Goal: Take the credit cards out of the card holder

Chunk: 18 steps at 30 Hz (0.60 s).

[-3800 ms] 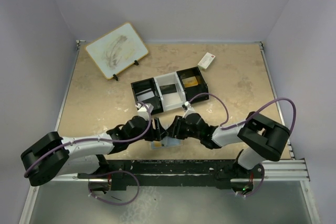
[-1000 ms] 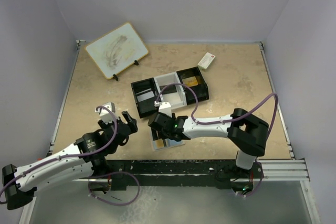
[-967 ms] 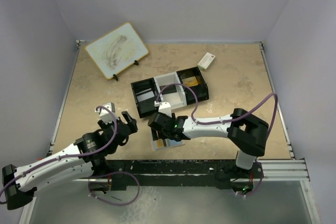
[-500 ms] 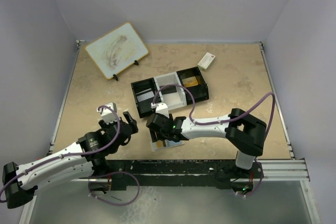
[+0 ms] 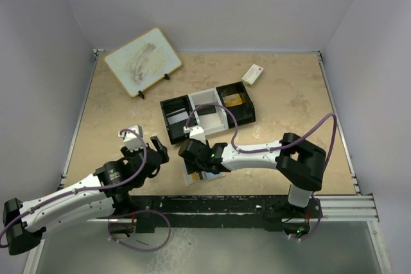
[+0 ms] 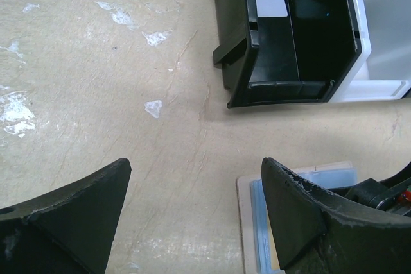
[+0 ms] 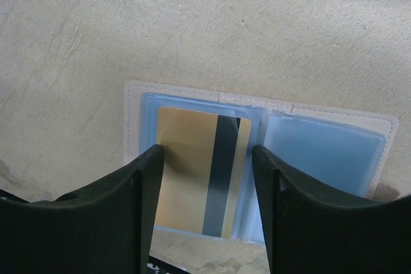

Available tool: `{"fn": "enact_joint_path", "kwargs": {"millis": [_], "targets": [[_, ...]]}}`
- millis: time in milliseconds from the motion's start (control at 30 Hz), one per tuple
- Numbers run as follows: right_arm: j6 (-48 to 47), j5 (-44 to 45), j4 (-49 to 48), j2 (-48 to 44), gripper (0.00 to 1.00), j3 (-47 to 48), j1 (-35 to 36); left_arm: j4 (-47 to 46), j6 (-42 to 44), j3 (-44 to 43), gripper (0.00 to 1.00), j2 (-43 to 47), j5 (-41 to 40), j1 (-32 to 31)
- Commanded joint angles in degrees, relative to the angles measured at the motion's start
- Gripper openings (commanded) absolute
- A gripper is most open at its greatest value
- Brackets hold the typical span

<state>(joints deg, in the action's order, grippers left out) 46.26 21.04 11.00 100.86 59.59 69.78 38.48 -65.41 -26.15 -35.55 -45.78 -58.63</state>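
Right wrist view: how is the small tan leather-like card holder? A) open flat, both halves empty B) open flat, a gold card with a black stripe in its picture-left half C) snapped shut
B: the tan card holder lies open, pale blue inside, the gold black-striped card in its picture-left half between the open right pincer.

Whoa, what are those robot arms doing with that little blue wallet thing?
The right gripper hangs open right over the card holder, which lies opened flat on the table. Its fingers sit on either side of a gold card with a black stripe. That card is tucked in a blue pocket and is not pulled out yet. The left gripper is open too, holding nothing, over bare table beside the black-and-white tray.
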Motion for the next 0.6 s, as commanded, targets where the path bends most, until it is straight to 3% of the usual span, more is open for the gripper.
{"fn": "enact_joint_path", "kwargs": {"millis": [0, 300, 567], "targets": [[-0.44, -1.06, 0.68, -2.75, 0.63, 2.04, 0.54, -1.71, 0.53, -2.61, 0.80, -1.19, -0.16, -0.15], [-0.16, -1.90, 0.44, 2.16, 0.64, 2.68, 0.71, -2.81, 1.11, -1.96, 0.80, -2.25, 0.53, -0.16], [1.27, -0.15, 2.52, 2.62, 0.54, 2.46, 0.75, -2.82, 0.94, -1.55, 0.80, -1.69, 0.42, -0.16]]}}
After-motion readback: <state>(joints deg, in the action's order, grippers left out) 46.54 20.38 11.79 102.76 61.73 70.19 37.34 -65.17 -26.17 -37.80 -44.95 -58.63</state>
